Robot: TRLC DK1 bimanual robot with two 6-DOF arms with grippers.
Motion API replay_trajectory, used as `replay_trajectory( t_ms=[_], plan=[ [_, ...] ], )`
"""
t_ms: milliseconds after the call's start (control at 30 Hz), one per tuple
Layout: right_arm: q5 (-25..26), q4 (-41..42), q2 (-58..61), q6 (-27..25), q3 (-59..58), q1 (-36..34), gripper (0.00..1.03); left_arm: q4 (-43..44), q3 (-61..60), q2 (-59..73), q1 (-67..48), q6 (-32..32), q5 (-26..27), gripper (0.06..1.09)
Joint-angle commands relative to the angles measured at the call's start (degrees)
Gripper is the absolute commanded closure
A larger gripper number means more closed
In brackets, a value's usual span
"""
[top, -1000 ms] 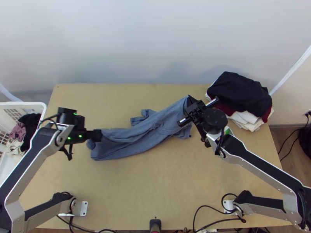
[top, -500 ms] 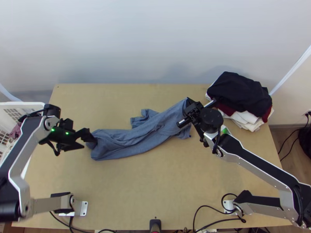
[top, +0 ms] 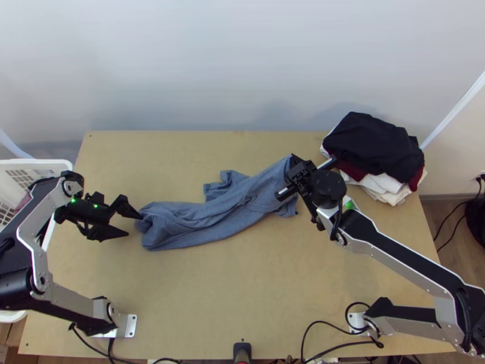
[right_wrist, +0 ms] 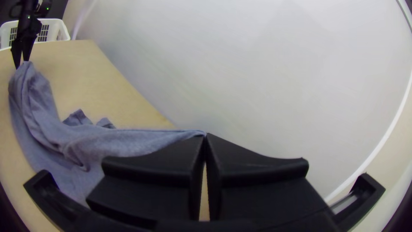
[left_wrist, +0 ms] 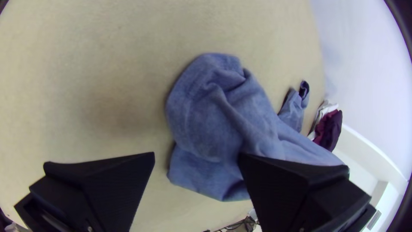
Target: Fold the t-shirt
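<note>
In the top view, the blue-grey cloth t-shirt (top: pixel 212 221) lies bunched lengthwise on the light wooden table (top: pixel 242 291); the black left gripper (top: pixel 134 225) gapes, empty, beside one end; the black right gripper (top: pixel 293 159) pinches the other; the left wrist view shows rumpled folds between parted fingers; the right, fingers pressed together on a corner.

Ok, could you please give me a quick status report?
Left gripper open by shirt's end. Right gripper shut on other end. Shirt bunched lengthwise, not folded. Clothes pile close beside right gripper.
</note>
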Motion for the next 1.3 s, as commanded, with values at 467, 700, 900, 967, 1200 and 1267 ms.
replay_trajectory(
  t_ms=[467,700,900,967,1200,1267],
  plan=[
    [0.1,0.6,1.3,1.2,0.7,-0.3,1.0,12.9,-0.3,3.1,-9.2,-11.0,-2.9,1.05],
    [0.1,0.5,1.6,1.1,3.0,-1.9,1.0,11.5,6.9,-1.0,-7.6,-11.8,-5.5,1.04],
    [0.1,-2.1,3.5,2.2,9.1,-3.4,1.0,5.2,23.6,-1.1,-3.0,-11.5,-6.8,1.05],
    [0.2,-6.1,4.5,4.7,13.0,-3.5,1.0,4.1,29.3,-0.8,-2.1,-10.9,-8.1,1.05],
    [0.1,-28.6,10.0,19.6,32.5,-3.4,1.0,1.7,43.7,0.2,-1.8,-9.4,-11.4,1.05],
    [0.1,-34.7,12.2,23.1,38.8,-3.5,1.0,1.3,47.0,0.5,-2.3,-9.2,-12.8,1.05]
  ],
)
